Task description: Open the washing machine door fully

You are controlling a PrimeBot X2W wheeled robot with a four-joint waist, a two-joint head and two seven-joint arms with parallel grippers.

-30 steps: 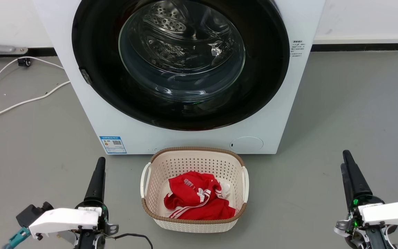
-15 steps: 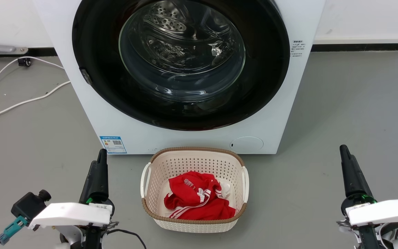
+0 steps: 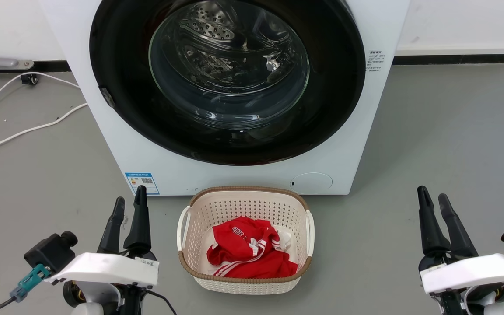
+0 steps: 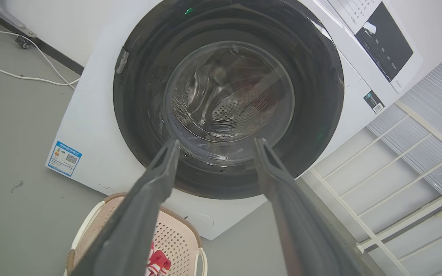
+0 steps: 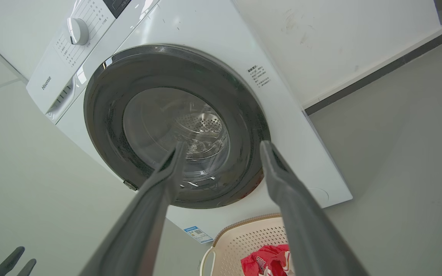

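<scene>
The white washing machine [image 3: 357, 131] stands ahead on the grey floor. Its glossy black washing machine door [image 3: 116, 52] with the clear glass bowl lies flat against the front, and a small tab [image 3: 107, 97] sits on its left rim. My left gripper [image 3: 130, 195] is open and low at the left, well short of the machine. Open as well, my right gripper [image 3: 432, 194] is low at the right. Both wrist views look up at the door [image 4: 136, 96] [image 5: 106, 115] between open fingers, with nothing held in the left gripper [image 4: 216, 142] or the right gripper [image 5: 223, 144].
A cream perforated basket [image 3: 199, 271] with a red garment [image 3: 252, 251] sits on the floor right in front of the machine, between my arms. White cables [image 3: 29, 129] run over the floor at the left. A white railing [image 4: 397, 191] stands beside the machine.
Each gripper showed as one dark spike before and now shows two parted fingers. The left one has risen a little and turned. The door has not moved.
</scene>
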